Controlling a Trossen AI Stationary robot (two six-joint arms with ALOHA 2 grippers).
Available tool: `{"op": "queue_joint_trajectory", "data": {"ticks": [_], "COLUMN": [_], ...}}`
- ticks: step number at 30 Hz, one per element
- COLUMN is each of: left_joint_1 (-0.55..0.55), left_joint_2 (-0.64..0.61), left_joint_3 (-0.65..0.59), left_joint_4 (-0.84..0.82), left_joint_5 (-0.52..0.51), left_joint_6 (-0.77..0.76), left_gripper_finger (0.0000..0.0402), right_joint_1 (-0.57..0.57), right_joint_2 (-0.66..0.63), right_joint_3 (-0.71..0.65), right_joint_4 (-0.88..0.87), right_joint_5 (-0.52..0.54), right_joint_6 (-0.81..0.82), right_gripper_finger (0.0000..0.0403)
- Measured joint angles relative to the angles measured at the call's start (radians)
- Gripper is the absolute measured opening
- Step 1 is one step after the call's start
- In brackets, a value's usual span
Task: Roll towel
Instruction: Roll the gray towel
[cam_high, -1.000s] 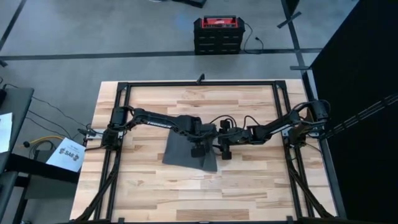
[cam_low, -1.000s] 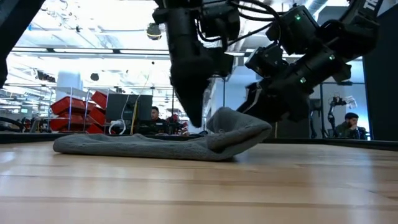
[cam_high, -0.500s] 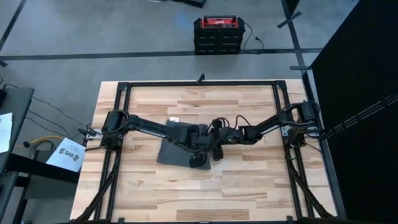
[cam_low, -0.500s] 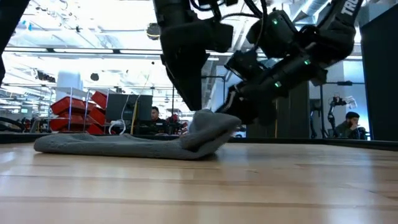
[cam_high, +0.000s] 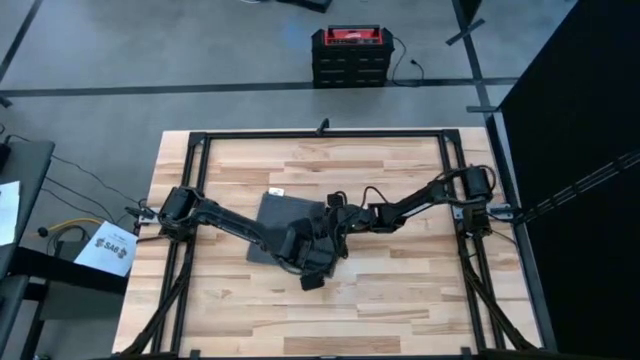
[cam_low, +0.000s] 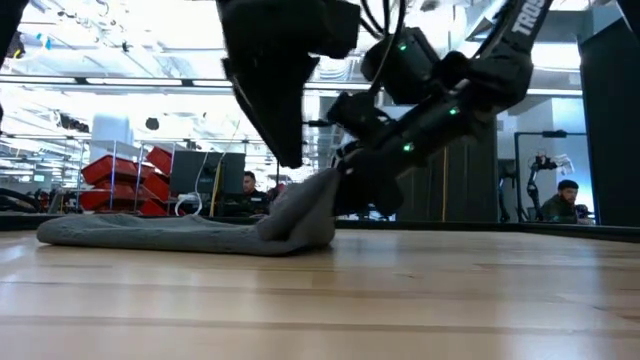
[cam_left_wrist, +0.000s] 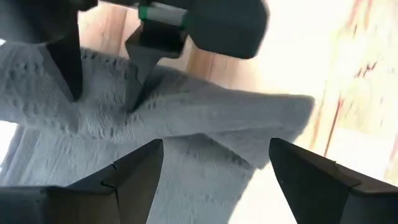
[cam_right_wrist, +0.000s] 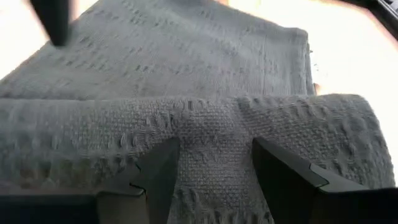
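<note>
The dark grey towel (cam_high: 270, 222) lies flat at the table's middle, a small white tag (cam_high: 278, 192) at its far edge. Its right end is turned over into a thick roll (cam_low: 305, 212) that rests on the flat part. My right gripper (cam_right_wrist: 214, 171) comes in from the right and is shut on that roll. My left gripper (cam_left_wrist: 214, 171) hangs open just above the roll's near part (cam_left_wrist: 205, 118), one finger on either side and apart from the cloth. The flat left end (cam_low: 90, 230) lies on the wood. My right gripper has the towel's rolled right end (cam_right_wrist: 214, 127) between its two fingers, several layers of cloth. The fingers (cam_left_wrist: 135, 87) slant down from the table's right and lie across the roll. The roll rests on the flat part of the towel, and the cloth is slack.
A black metal frame (cam_high: 320, 134) borders the wooden table. Bare wood (cam_high: 330, 315) lies toward the near edge and on both sides of the towel. A red and black case (cam_high: 350, 45) stands on the floor beyond the far edge. People sit in the room behind (cam_low: 565, 200).
Both grippers have gone toward the table's left edge, the left one also toward the near edge. The towel's rolled right end has travelled left over the flat part, and the whole towel has slid a little leftward along the table.
</note>
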Motion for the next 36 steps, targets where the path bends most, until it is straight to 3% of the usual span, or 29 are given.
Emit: {"op": "queue_joint_trajectory", "data": {"ticks": [8,18,24,28,33,36], "left_joint_1": [-0.093,-0.214,-0.258,-0.286,-0.283,-0.265], "left_joint_2": [-0.002,0.011,0.029,0.029,0.039,0.062], "left_joint_3": [-0.002,-0.004,-0.093,-0.154,-0.194,-0.197], "left_joint_4": [-0.041,-0.043,-0.012,-0.007,0.152,0.164], "left_joint_5": [-0.117,-0.31,-0.335,-0.428,-0.524,-0.581], "left_joint_6": [-0.211,-0.54,-0.784,-0.974,-1.001,-1.043], "left_gripper_finger": [0.0281,0.0281,0.0281,0.0281,0.0281,0.0281], "right_joint_1": [-0.039,-0.082,-0.112,-0.131,-0.139,-0.139], "right_joint_2": [0.006,0.155,0.183,0.183,0.183,0.183], "right_joint_3": [0.068,0.211,0.28,0.28,0.279,0.278], "right_joint_4": [-0.009,-0.036,-0.1,-0.09,-0.084,-0.074], "right_joint_5": [-0.002,-0.06,-0.062,-0.061,-0.061,-0.061], "right_joint_6": [-0.024,-0.031,-0.031,-0.026,-0.014,-0.002], "right_gripper_finger": [0.0193,0.0193,0.0193,0.0193,0.0193,0.0193]}}
